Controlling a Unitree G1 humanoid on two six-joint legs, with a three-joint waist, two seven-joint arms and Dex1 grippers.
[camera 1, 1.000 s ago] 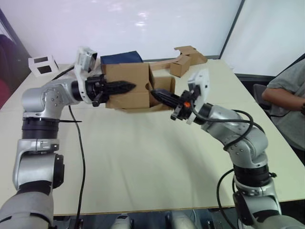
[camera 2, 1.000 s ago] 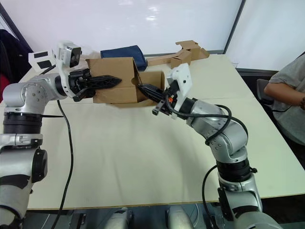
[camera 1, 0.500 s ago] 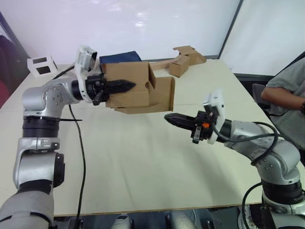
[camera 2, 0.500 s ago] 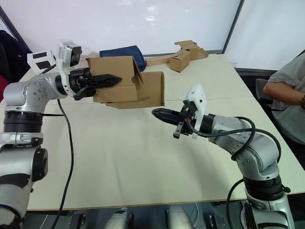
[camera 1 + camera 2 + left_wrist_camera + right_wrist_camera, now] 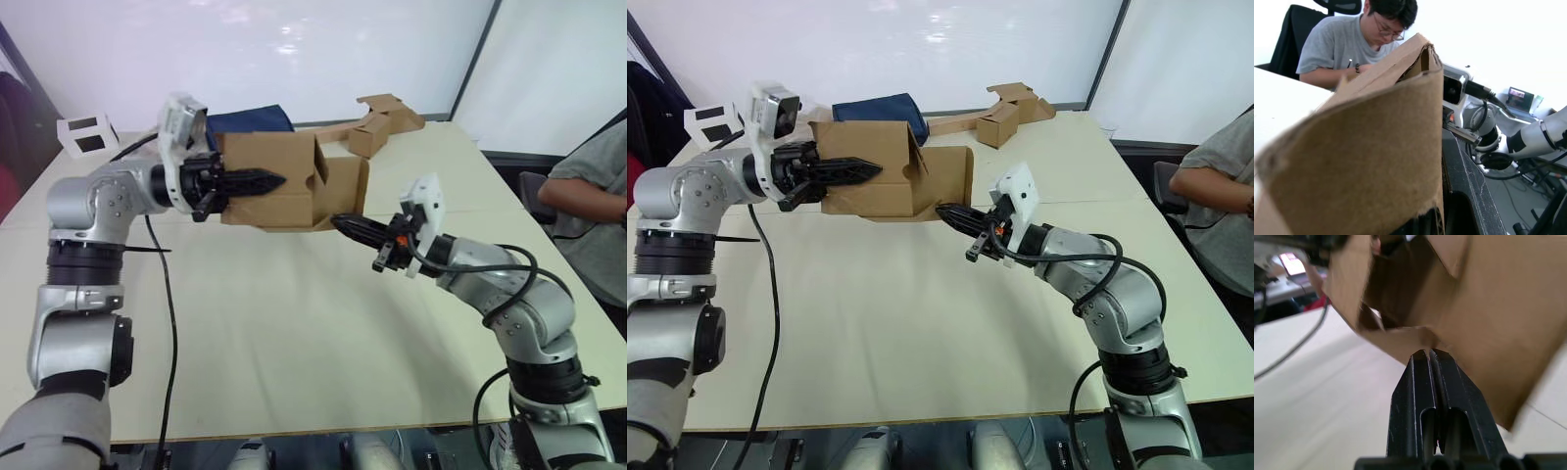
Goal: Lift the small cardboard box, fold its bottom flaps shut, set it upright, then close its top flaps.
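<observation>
Small cardboard box (image 5: 266,181) held clear of the table (image 5: 294,333) at its far-left part, lying sideways, one wall pinched by the left gripper (image 5: 257,180), open end with bottom flaps (image 5: 343,191) turned right. Nearest, right gripper (image 5: 953,213), fingers pressed together holding nothing, tip just under the lower flap edge; best used as a blunt pusher, sweeping the low flap up and leftward into the opening before the side flap. Farther back, a second cardboard box (image 5: 384,122) and a dark blue bag (image 5: 250,119), well apart.

Bare table (image 5: 294,313) below the raised small cardboard box (image 5: 284,181); right tool (image 5: 345,225) at its flaps.
</observation>
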